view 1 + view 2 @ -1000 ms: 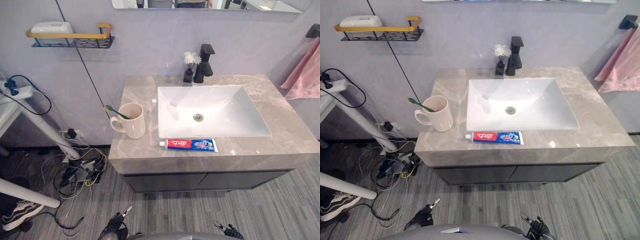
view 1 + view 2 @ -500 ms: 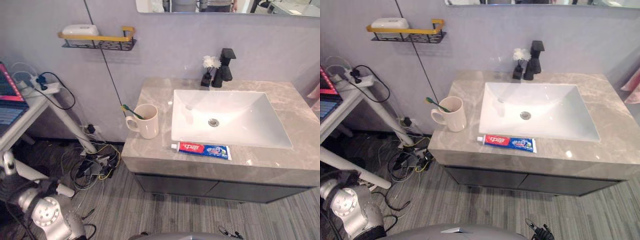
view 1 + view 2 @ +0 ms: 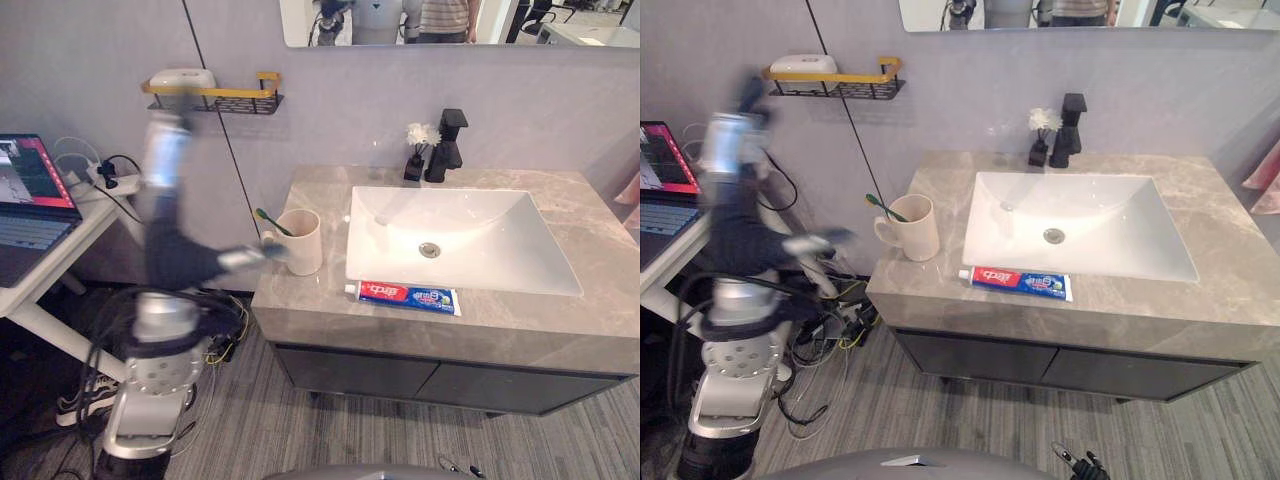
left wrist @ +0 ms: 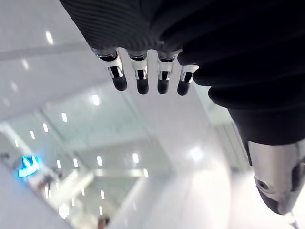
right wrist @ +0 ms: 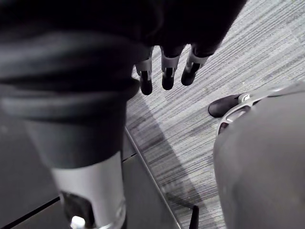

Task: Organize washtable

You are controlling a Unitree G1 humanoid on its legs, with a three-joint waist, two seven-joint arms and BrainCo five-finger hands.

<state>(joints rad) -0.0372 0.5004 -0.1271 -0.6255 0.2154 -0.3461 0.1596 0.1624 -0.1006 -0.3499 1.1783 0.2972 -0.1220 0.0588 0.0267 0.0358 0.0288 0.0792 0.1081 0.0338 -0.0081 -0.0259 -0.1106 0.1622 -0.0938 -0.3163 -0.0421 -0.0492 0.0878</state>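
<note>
An open laptop (image 3: 30, 195) sits lower left of the yellow-railed wall shelf (image 3: 225, 98).

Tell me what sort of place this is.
Probably a mock bathroom in a lab or office: a vanity with a white sink and black tap, a mirror above, but a laptop beside it.

I see the sink (image 3: 455, 235) under bright, even light from above. Its white bowl shines with soft glare, and a small bright spot lies on the countertop (image 3: 592, 215) just in front of it. Left of the sink, the left hand (image 3: 240, 258) looks smeared. Below the sink, the cabinet (image 3: 430, 378) lies in shadow.
</note>
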